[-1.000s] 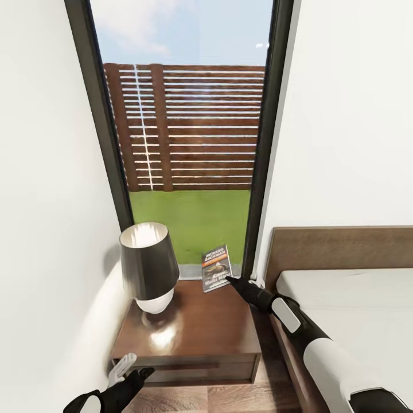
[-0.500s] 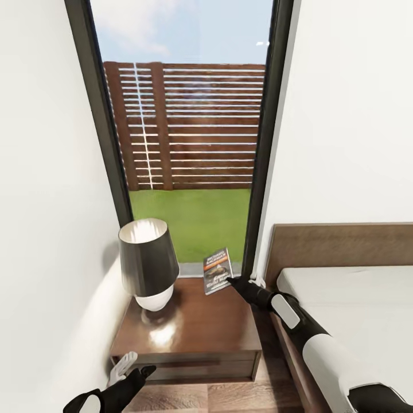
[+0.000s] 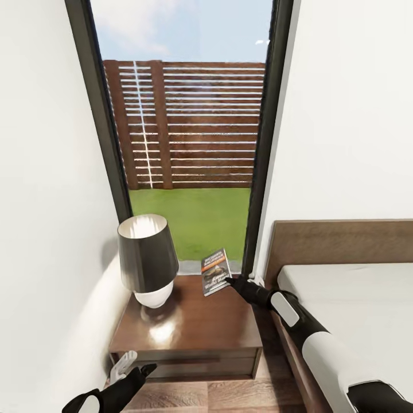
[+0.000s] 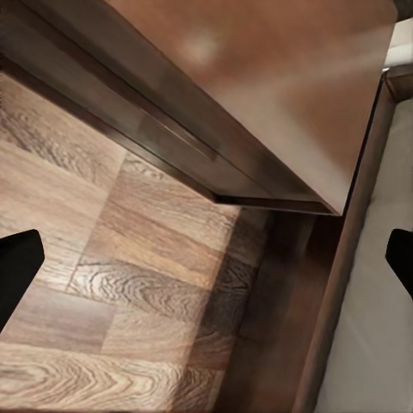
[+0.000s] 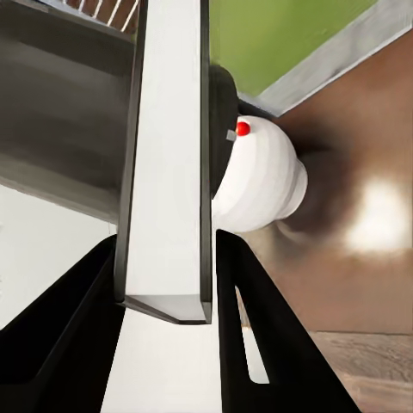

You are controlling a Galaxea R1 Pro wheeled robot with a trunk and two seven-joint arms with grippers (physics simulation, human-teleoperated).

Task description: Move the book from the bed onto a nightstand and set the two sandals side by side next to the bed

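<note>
Head view:
Right gripper (image 3: 229,280): clamping the book (image 3: 215,271) upright over the nightstand (image 3: 189,327).
Lamp (image 3: 147,261): standing left of book.
Left gripper (image 3: 135,367): hanging wide open, empty, before nightstand.

lamp (image 3: 148,259) crowds nightstand (image 3: 189,330) (right half free)

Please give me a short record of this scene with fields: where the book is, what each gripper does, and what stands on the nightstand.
book: upright, tilted, over the nightstand's back edge near the window
right gripper: shut on the book's edge, pages between its fingers
left gripper: open, low over the wood floor in front of the nightstand
nightstand: dark brown wood, glossy top, between wall and bed
lamp: dark shade, white base, on the nightstand's left part
bed: pale mattress, brown headboard, right of the nightstand
</note>
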